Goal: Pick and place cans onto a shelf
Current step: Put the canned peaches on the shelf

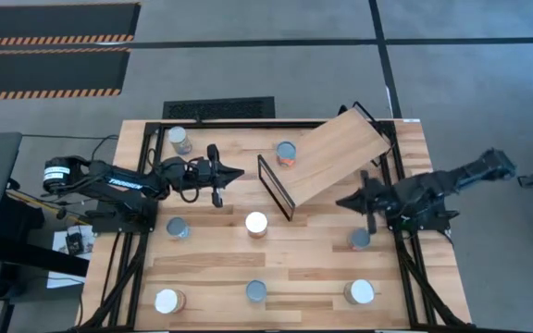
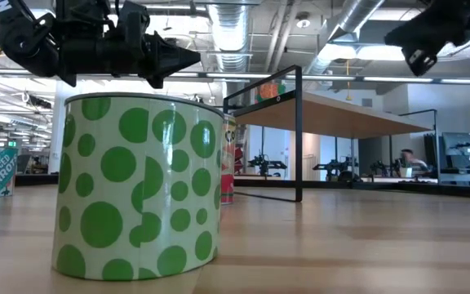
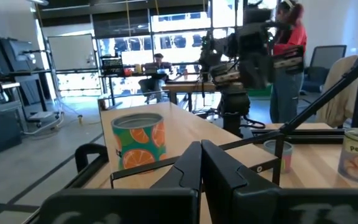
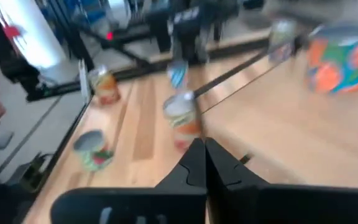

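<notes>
The high camera hangs straight above, taking in the whole tabletop point(image 1: 313, 250) edge to edge, both arms and the floor around it. The low camera sits at tabletop height, very near a green-dotted can point(image 2: 137, 188), facing level across the boards to the shelf point(image 2: 341, 114) and the room behind. Each wrist camera looks forward past its own pincer: the left pincer point(image 3: 201, 163) toward the orange-labelled can point(image 3: 138, 140), which the right wrist view shares point(image 4: 340, 56).
</notes>
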